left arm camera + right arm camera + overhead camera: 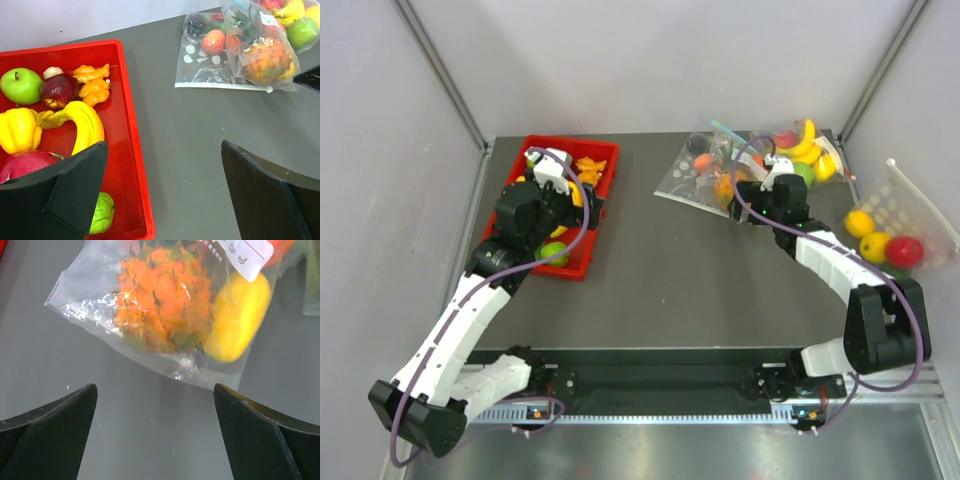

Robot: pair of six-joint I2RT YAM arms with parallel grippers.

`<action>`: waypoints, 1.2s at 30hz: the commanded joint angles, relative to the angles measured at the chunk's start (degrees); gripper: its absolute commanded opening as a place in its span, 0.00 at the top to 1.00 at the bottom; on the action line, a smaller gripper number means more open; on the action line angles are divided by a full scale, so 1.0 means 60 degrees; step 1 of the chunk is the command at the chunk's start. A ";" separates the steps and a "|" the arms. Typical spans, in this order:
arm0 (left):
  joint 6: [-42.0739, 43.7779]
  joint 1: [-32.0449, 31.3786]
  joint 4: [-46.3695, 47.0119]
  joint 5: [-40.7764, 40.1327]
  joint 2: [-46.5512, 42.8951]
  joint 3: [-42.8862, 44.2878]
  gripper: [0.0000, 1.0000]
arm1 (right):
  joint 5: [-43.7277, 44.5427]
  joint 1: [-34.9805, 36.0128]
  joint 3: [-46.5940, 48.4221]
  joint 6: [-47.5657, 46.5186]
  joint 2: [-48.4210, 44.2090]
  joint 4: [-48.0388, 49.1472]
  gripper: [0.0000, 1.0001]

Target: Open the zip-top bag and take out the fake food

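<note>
Our right gripper (155, 407) hangs with its jaws spread wide and nothing between them, just short of the zip-top bag (85, 295), which lies on the table (125, 390) at the far right, touching a dotted bag (200, 62); our left gripper (164, 150) is equally wide and empty, over the edge of the red tray (135, 135), well apart from the bag; through the clear film we see the fake food, an orange pineapple (160, 305) with a yellow fruit (237, 315) touching it; the teal zip strip (725, 129) seems to lie at the bag's far end, away from the jaws, though from above it is small and we cannot tell whether it is sealed; the risk we see is closing on the near end: the jaws would pinch slack film or the pineapple itself, the crinkly plastic could slip, and the whole bag could slide or drag the dotted bag with it; with only one arm near, a pull on the mouth would lift the bag rather than part the zip
</note>
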 commanded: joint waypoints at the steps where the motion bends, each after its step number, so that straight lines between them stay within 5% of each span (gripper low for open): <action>1: -0.0032 0.0127 0.0555 0.0240 -0.0095 -0.0052 0.01 | -0.0236 0.0248 0.0561 0.0009 0.0393 0.1710 0.00; 11: -0.0178 0.0230 0.0540 0.0504 0.0066 -0.0081 0.01 | 0.2180 0.2343 0.1775 -0.1572 0.1329 0.2358 0.00; 21: -0.0222 0.0274 0.0555 0.0665 0.0051 -0.0081 0.01 | 0.4260 0.2900 0.4688 -0.2921 0.4037 0.0719 0.00; 31: -0.0251 0.0318 0.0570 0.0738 0.0051 -0.0110 0.01 | 0.4979 0.3282 0.5745 -0.2994 0.5285 -0.1170 0.00; 33: -0.0251 0.0304 0.0584 0.0753 0.0037 -0.0110 0.01 | 0.5198 0.3296 0.6067 -0.2994 0.5592 -0.1626 0.07; 34: -0.0251 0.0318 0.0584 0.0724 0.0037 -0.0110 0.01 | 0.5272 0.3311 0.6141 -0.3009 0.5666 -0.1728 0.25; 36: -0.0237 0.0333 0.0584 0.0651 0.0008 -0.0125 0.01 | 0.5433 0.3311 0.6288 -0.2994 0.5812 -0.1963 0.42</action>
